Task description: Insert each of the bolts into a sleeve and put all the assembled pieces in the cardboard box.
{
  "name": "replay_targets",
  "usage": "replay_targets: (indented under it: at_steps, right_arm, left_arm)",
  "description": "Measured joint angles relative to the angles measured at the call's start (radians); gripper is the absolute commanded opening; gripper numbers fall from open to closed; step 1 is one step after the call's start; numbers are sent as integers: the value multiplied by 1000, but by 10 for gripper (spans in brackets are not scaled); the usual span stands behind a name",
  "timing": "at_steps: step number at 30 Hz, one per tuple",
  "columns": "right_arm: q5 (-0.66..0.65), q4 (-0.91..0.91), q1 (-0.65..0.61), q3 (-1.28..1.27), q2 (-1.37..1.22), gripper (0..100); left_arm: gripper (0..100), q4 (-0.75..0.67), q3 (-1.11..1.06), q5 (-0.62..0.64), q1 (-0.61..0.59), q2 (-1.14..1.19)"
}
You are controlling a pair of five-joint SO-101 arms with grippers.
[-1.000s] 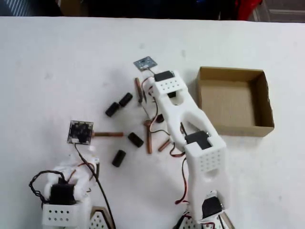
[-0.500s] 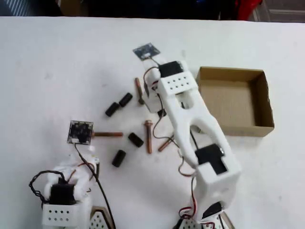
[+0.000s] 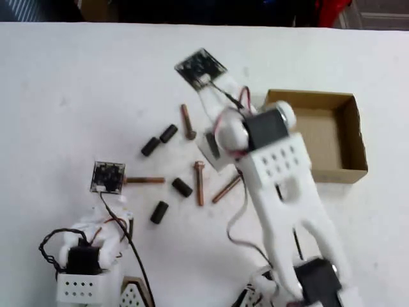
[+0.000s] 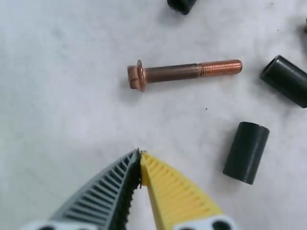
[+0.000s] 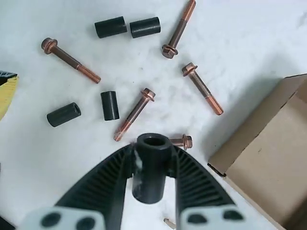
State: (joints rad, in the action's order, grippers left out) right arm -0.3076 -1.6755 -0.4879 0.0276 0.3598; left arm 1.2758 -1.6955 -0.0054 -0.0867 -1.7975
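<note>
Between the black fingers of the right gripper (image 5: 152, 147), a black sleeve (image 5: 152, 170) is sitting clamped by its sides, its open bore pointing out past the fingertips toward the table. Loose copper bolts (image 5: 70, 61) are lying scattered beyond it, with four more sleeves (image 5: 110, 105) lying among them. None of the bolts showing is wearing a sleeve yet. The cardboard box (image 5: 259, 158) is standing open near this gripper.

The left gripper (image 4: 140, 158), one finger grey and one yellow, is hovering with its tips pressed together and nothing between them. It is hanging near a lone bolt (image 4: 184, 73) lying flat, with a spare sleeve (image 4: 247, 152) close by.

Judging from this, the step in hand is mating a bolt with the held sleeve. Doing it well probably means the left gripper opening and taking that bolt by the head end, so the threaded tip is sticking out free. The tip should then be lined up with the bore before any pushing. The right gripper should be holding firm, since a round sleeve could twist or slip out.

Everything is resting on a white table (image 3: 77, 77). Beyond its far edge the room is looking dark, with something red (image 3: 332, 9) showing at one corner.
</note>
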Motion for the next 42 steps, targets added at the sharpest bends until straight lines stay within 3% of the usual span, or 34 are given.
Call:
replay_targets:
  at_steps: [15,34,42]
  right_arm:
    - [-3,399,-2,-721,519,17]
    - [-9,534,41,-1244,1086,17]
    - [-9,626,41,-1341,1154,17]
  left_arm:
    - [24,0,0,0,0,0]
    - [24,0,0,0,0,0]
    - [24,0,0,0,0,0]
